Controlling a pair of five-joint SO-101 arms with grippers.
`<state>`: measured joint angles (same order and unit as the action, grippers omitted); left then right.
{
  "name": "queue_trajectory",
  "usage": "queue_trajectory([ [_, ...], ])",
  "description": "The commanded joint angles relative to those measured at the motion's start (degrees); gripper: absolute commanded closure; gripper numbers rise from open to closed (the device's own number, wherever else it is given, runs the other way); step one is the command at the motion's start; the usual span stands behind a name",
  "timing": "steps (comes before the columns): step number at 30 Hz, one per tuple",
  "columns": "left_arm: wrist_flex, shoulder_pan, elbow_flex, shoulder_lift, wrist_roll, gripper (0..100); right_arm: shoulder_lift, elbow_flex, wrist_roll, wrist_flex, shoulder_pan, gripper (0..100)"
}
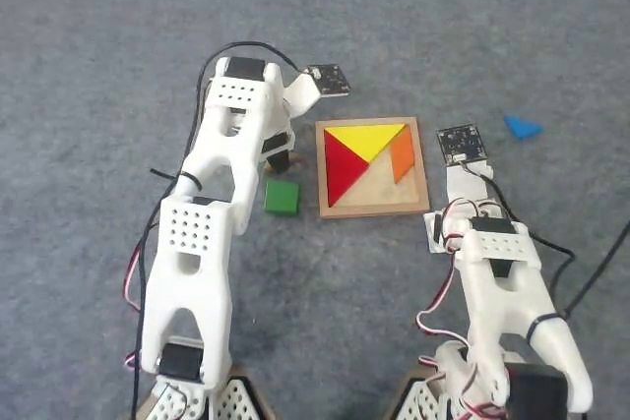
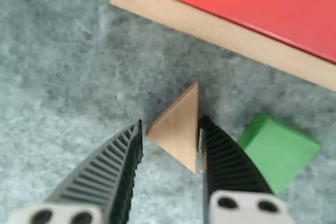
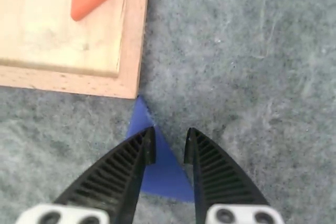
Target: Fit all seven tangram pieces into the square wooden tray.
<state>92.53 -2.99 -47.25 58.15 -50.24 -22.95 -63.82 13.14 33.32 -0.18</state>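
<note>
At the left of the surface (image 1: pixel 89 95), the left end effector (image 2: pixel 168 127) stood open, its two fingers straddling a small plain-wood triangle (image 2: pixel 176 129) that lay flat. One finger touched the triangle's long straight edge. The other sat just beside the opposite corner, with a sliver of surface showing between. Nothing was clamped. The triangle's long edge ran roughly along the fingers' own length, so closing would likely press that edge against the far corner, a grip that could easily twist.

The green square (image 1: pixel 282 196) lay just beside this pair, near the left rim of the wooden tray (image 1: pixel 372 210). The tray was the next thing to the right of the left end effector, so the triangle's way in seemed short: up and over that rim.

Inside the tray, the red triangle (image 1: pixel 342 166) lay against the left wall, the yellow triangle (image 1: pixel 366 139) along the far wall and the orange piece (image 1: pixel 402 156) by the right wall. The near part of the floor was bare.

Off the tray's near right corner, a blue triangle (image 3: pixel 157 169) lay flat with one tip almost touching the rim. The right end effector (image 3: pixel 169 136) hung over it, opened only a narrow gap and gripping nothing. A second blue piece (image 1: pixel 522 127) lay well apart on the far right, and the right arm was clearly the nearer one to it.
</note>
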Motion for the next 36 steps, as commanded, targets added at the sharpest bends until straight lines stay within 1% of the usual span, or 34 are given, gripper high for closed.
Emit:
queue_trajectory([
  [1, 0.7, 0.0, 0.4, -0.9, -1.0, 88, -2.2, 0.2, -0.2, -1.0, -0.6, 88.3],
  [4, 4.9, 0.0, -2.2, -3.0, -0.6, 90, -2.1, 0.2, -0.2, -1.0, -0.7, 88.3],
  [6, 7.9, 0.0, -5.0, -5.1, 1.4, 90, -2.1, 0.2, -0.2, -1.0, -0.7, 88.3],
  [9, 8.1, 0.3, -6.5, -9.6, 5.5, 91, -2.1, 0.2, -0.2, -1.0, -0.7, 88.3],
  [16, 7.9, -0.4, 1.8, -19.5, 12.0, 91, -2.0, 0.2, -0.2, -1.0, -0.7, 88.3],
  [19, 7.9, -1.3, 4.1, -22.2, 20.7, 91, -2.0, 0.2, -0.2, -1.0, -0.7, 88.3],
  [21, 7.8, -3.4, 5.7, -22.7, 27.2, 91, -2.0, 0.2, -0.2, -1.0, -0.7, 88.3],
  [23, 7.6, -6.9, 6.7, -22.7, 32.9, 91, -2.0, 0.2, -0.3, -1.0, -0.7, 88.3],
  [27, 1.8, -16.4, 9.5, -22.7, 42.9, 91, -2.0, 0.2, -0.3, -1.0, -0.7, 88.3],
  [30, -3.9, -21.9, 11.8, -22.7, 49.2, 91, -2.0, 0.2, -0.4, -1.0, -0.5, 88.3],
  [32, -8.2, -23.8, 14.2, -22.7, 54.7, 91, -2.1, 0.2, -0.4, -1.0, -0.4, 88.3],
  [34, -12.3, -24.3, 16.7, -22.7, 60.6, 91, -2.1, 0.2, -0.5, -1.0, -0.3, 88.3],
  [36, -16.1, -24.2, 18.8, -22.7, 64.9, 91, -2.1, 0.2, -0.5, -1.0, -0.3, 88.3],
])
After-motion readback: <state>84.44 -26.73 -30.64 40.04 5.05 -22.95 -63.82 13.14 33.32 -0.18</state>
